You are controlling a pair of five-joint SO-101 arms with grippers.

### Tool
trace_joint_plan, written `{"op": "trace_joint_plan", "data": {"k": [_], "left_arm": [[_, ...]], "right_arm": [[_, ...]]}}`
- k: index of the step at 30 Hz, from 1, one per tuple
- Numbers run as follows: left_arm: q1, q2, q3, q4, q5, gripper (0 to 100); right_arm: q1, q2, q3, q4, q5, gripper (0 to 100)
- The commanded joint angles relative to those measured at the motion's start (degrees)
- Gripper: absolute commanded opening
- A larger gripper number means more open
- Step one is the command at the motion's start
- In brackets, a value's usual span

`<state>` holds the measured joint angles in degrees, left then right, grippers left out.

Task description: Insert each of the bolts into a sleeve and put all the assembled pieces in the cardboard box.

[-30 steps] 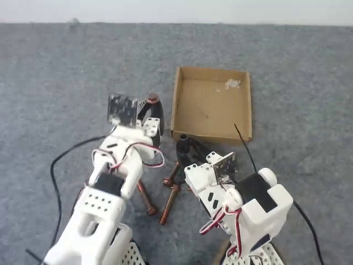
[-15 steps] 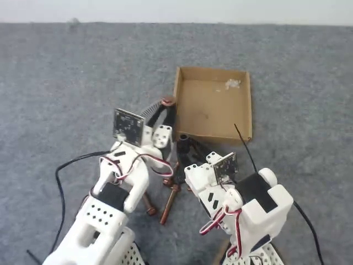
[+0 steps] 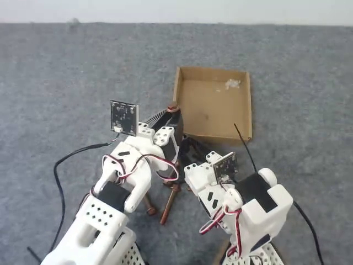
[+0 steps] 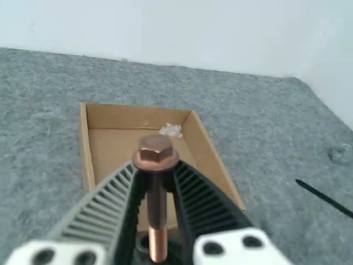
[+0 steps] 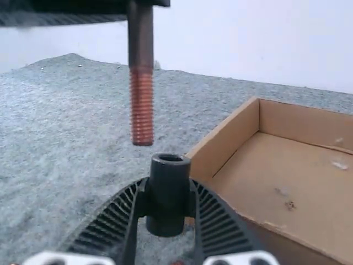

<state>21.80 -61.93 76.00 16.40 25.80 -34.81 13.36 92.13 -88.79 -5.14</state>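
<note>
My left gripper [image 4: 156, 175] is shut on a copper bolt [image 4: 156, 157] held upright, hex head on top. In the high view this gripper [image 3: 171, 122] hangs by the near left corner of the cardboard box [image 3: 209, 118], right over my right gripper [image 3: 191, 154]. My right gripper [image 5: 167, 205] is shut on a black sleeve [image 5: 168, 190] standing upright with its opening up. The bolt's threaded end [image 5: 142, 113] hangs a little above that opening and slightly to one side of it, not touching.
Grey carpet covers the table. Several loose bolts [image 3: 170, 203] lie on it between the two arm bases. The box [image 5: 287, 171] holds a small white scrap [image 3: 232, 84]. A thin black strip [image 3: 246, 146] sticks up near the right arm.
The left arm swung right with the bolt, from beside the box's left wall to directly above the sleeve in the right gripper. The right arm stayed still.
</note>
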Motion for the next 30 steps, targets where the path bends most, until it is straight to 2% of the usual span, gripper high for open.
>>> {"op": "trace_joint_plan", "data": {"k": [1,4,10,15,25,30], "left_arm": [[1.8,-2.2,-5.5,1.1,0.8,1],[2.4,-2.2,-6.4,4.8,0.7,1],[2.4,-2.2,-6.2,5.9,0.7,1],[4.0,-2.2,-7.3,10.0,0.6,1],[3.9,-2.0,-6.8,9.2,-1.1,1],[1.9,-1.6,-5.0,1.3,-1.1,1]], "right_arm": [[0.2,0.0,-2.1,1.8,-0.2,0.6],[0.2,0.0,-2.1,1.9,-0.2,0.6],[0.1,0.0,-2.1,1.9,-0.2,0.6],[0.1,-0.1,-2.1,1.9,-0.2,0.6],[0.1,-0.1,-1.8,1.9,-0.2,0.6],[-0.1,-0.2,-1.6,1.8,1.7,0.6]]}}
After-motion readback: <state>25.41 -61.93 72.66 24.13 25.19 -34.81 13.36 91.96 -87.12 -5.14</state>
